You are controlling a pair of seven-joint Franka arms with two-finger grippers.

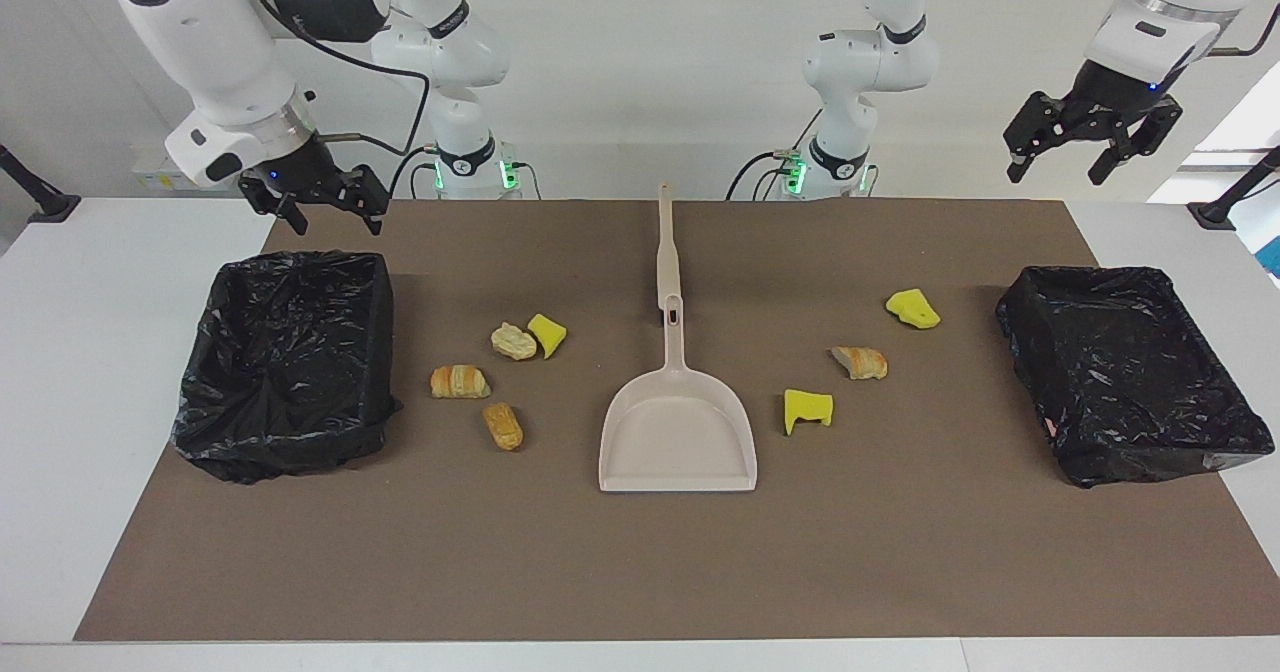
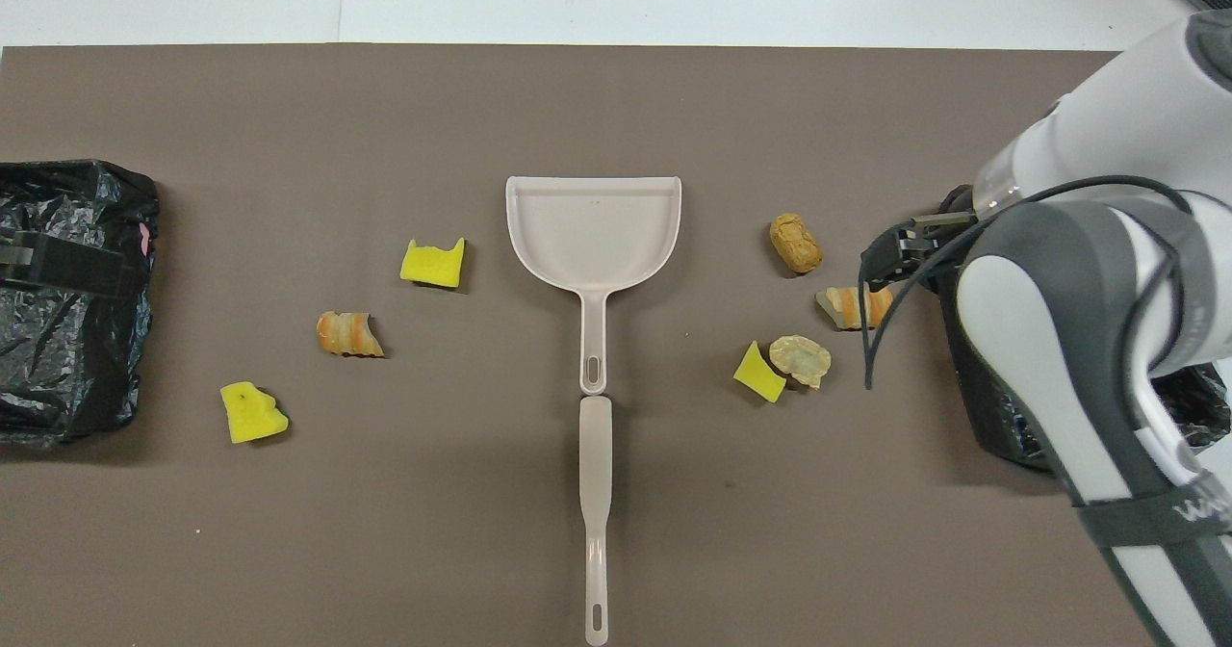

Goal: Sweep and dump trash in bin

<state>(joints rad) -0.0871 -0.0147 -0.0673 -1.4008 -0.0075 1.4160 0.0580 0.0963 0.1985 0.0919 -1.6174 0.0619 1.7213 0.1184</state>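
The right claw (image 1: 325, 204) hung spread and empty high over the brown mat (image 1: 640, 572), beside the inner edge of the black-lined bin (image 1: 290, 362) at the right arm's end of the surface. The left claw (image 1: 1085, 142) hung spread and empty, high above the other lined bin (image 1: 1130, 372). The trash lay on the mat, well apart from both claws: a croissant bit (image 1: 460, 382), a brown roll (image 1: 503, 425), a pale bread bit (image 1: 513, 341) and a yellow chunk (image 1: 547, 334) between the right arm's bin and the beige dustpan (image 1: 678, 432); a yellow chunk (image 1: 808, 409), a pastry bit (image 1: 860, 362) and another yellow chunk (image 1: 912, 309) toward the left arm's bin.
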